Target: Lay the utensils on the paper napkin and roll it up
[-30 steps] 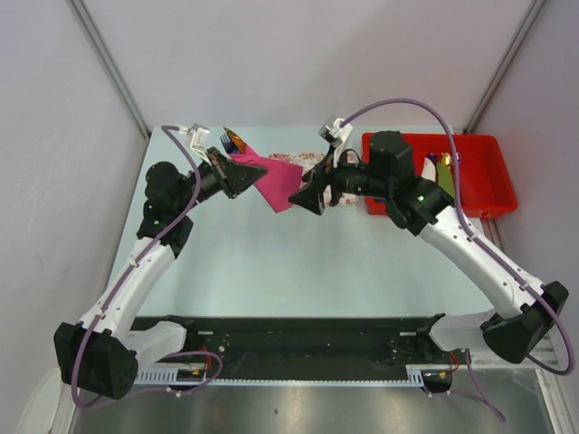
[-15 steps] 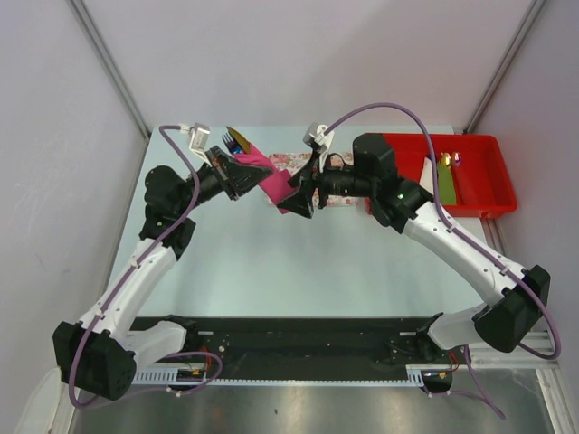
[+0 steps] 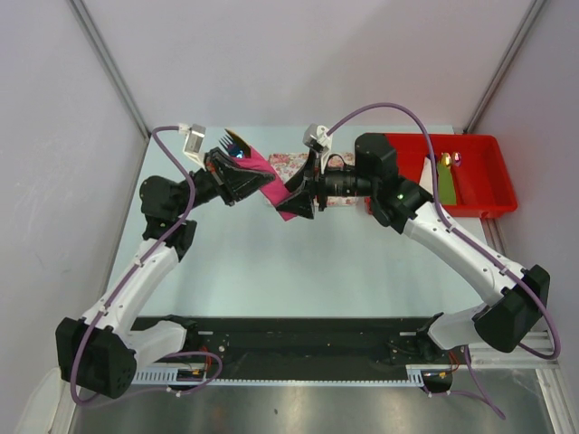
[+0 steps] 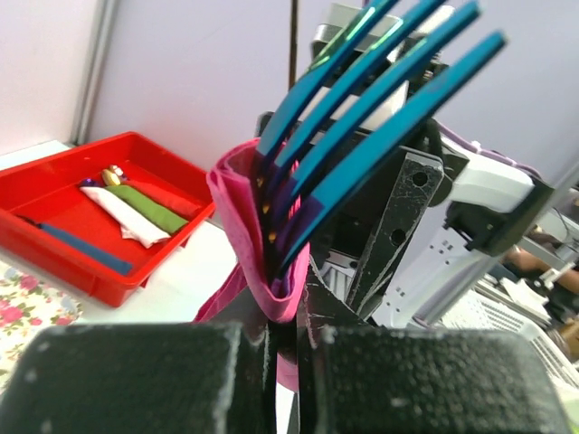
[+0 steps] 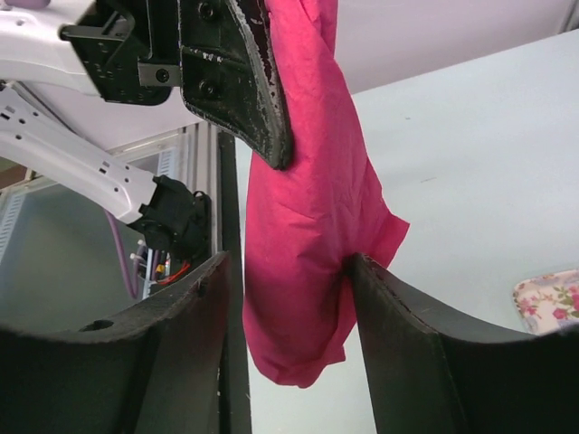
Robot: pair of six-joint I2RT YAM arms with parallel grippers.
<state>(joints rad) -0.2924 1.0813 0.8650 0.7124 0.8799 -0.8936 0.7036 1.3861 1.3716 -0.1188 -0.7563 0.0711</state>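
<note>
At the left gripper, jaws pinched tight on the pink napkin, which is wrapped round the blue fork, tines sticking out, bundle held above the tabletop. Right gripper: jaws spread either side of the napkin's hanging end. Floral tray behind; red bin far right.

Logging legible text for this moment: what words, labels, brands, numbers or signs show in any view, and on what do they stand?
None can be read.
The paper napkin, the fork and the red bin carry no lettering.
The floral tray shows only a flower pattern.
Nothing legible appears elsewhere in any view.
</note>
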